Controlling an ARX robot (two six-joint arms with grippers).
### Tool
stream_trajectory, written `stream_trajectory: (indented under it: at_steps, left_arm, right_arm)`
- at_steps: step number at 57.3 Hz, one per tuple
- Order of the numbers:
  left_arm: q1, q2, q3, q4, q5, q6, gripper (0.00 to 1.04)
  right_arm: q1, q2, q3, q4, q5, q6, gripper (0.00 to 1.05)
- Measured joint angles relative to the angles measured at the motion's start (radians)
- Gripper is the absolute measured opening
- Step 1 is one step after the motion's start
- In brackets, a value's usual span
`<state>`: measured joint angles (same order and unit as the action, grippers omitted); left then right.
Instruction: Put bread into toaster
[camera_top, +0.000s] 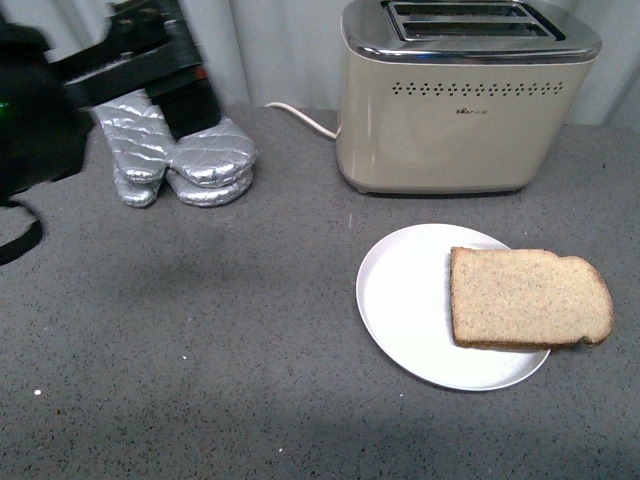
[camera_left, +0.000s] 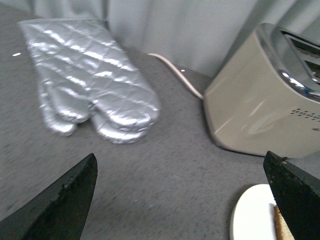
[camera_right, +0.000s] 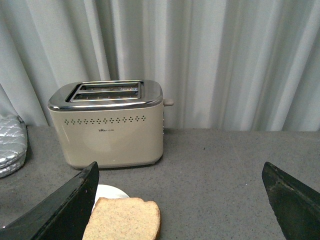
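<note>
The bread (camera_top: 525, 298) lies flat on a round white plate (camera_top: 410, 300), overhanging the plate's right rim. The beige toaster (camera_top: 465, 95) stands behind the plate, both slots empty. My left gripper (camera_left: 180, 200) is open and empty above the counter, left of the plate; a sliver of the bread (camera_left: 281, 227) and the toaster (camera_left: 260, 110) show in its view. My right gripper (camera_right: 180, 205) is open and empty, to the right of the bread (camera_right: 125, 220) and facing the toaster (camera_right: 107, 125). It does not show in the front view.
Silver quilted oven mitts (camera_top: 180, 155) lie at the back left, under my left arm (camera_top: 130, 60). The toaster's white cord (camera_top: 300, 118) runs along the counter to the right of them. A grey curtain hangs behind the counter (camera_top: 200, 330).
</note>
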<state>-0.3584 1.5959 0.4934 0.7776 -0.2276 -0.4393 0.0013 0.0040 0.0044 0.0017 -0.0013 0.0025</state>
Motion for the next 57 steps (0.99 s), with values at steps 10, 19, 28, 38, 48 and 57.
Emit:
stream_trajectory:
  at_steps: [10,19,28,38,48,57]
  left_arm:
    - [0.036,-0.18,-0.177,-0.093,-0.032,-0.018,0.98]
    - [0.06,-0.386,-0.274,-0.197,-0.143,0.003,0.98]
    - [0.121,-0.364,-0.418,0.15,-0.046,0.201,0.82]
    - [0.171,-0.469,-0.475,0.331,0.045,0.381,0.72]
    - [0.197,-0.543,-0.476,0.246,0.075,0.42,0.69]
    - [0.244,-0.804,-0.475,-0.018,0.117,0.428,0.35]
  right_arm:
    - [0.0,0.0,0.0,0.0,0.0,0.0,0.95]
    - [0.0,0.0,0.0,0.0,0.0,0.0,0.95]
    - [0.0,0.0,0.0,0.0,0.0,0.0,0.95]
    - [0.0,0.002,0.0,-0.001,0.0,0.0,0.95]
    - [0.0,0.0,0.0,-0.001,0.0,0.0,0.95]
    - [0.0,0.0,0.0,-0.001,0.0,0.0,0.95]
